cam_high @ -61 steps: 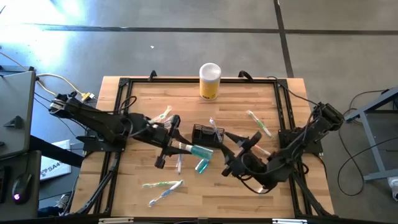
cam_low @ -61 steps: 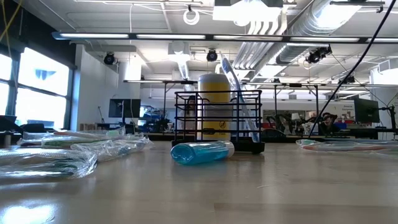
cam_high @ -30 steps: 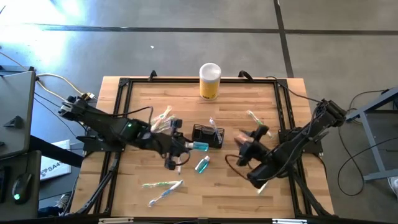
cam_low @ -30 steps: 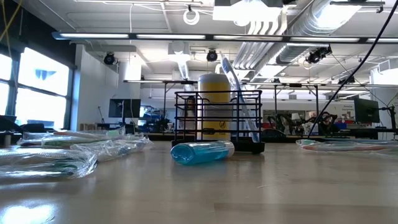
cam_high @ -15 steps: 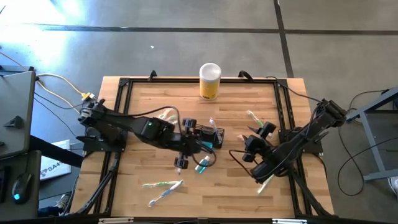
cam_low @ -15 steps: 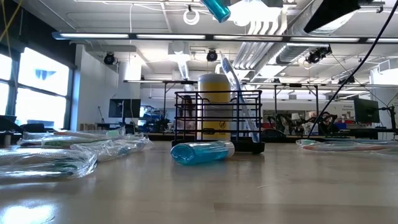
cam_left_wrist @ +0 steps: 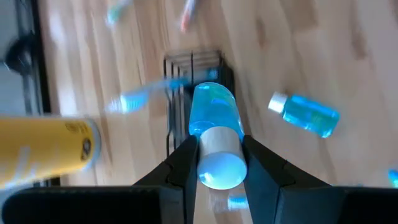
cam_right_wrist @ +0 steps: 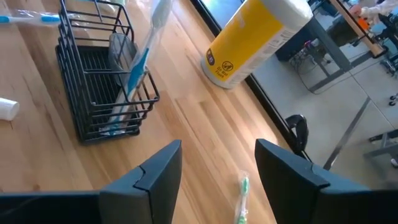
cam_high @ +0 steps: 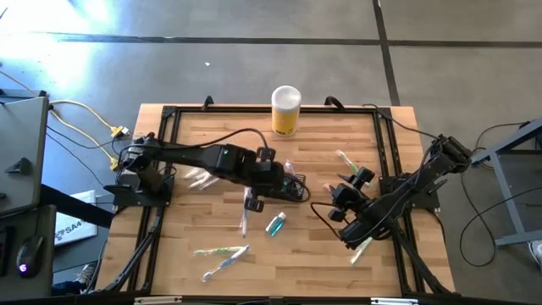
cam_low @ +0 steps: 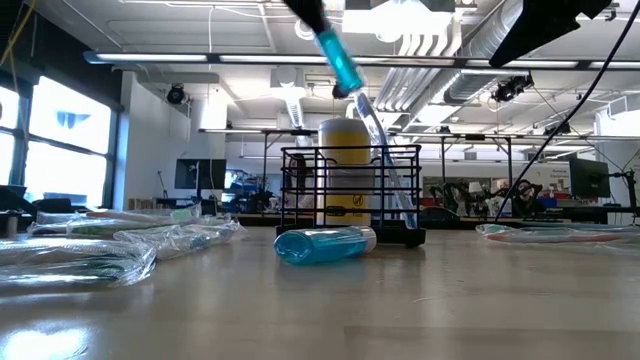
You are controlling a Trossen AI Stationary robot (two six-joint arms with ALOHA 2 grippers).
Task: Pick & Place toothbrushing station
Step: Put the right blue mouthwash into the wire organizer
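Note:
The toothbrushing station, a black wire caddy (cam_high: 286, 186) (cam_low: 350, 195) (cam_right_wrist: 99, 87), stands mid-table with one toothbrush (cam_right_wrist: 140, 62) leaning in it. My left gripper (cam_high: 273, 174) (cam_left_wrist: 219, 142) hangs over the caddy, shut on a blue bottle (cam_low: 340, 58) with a white cap. A second blue bottle (cam_high: 274, 224) (cam_low: 325, 243) lies on its side on the wood just near of the caddy. My right gripper (cam_high: 350, 185) (cam_right_wrist: 217, 149) stands open to the caddy's right with nothing between its fingers. My left gripper pinches the bottle's white cap end (cam_left_wrist: 219, 163) between its two fingers (cam_left_wrist: 186, 155). The fingers slant down from the table's left and lie along the bottle, whose blue body (cam_left_wrist: 214, 109) sticks out beyond them. The bottle hangs tilted, clear of the table, above the caddy.
A tall yellow cylinder with a white lid (cam_high: 286, 110) stands at the far edge. Wrapped toothbrushes (cam_high: 196, 176) lie at the near left (cam_high: 222, 252), left of the caddy and at the right (cam_high: 353, 167). One more (cam_high: 245, 216) lies beside the loose bottle.
My left gripper has carried the blue bottle down and toward the table's far side, from high up on the caddy's near side to over it, and has tipped downward. In the low view the bottle has come in from the top and now slants steeply above the caddy.

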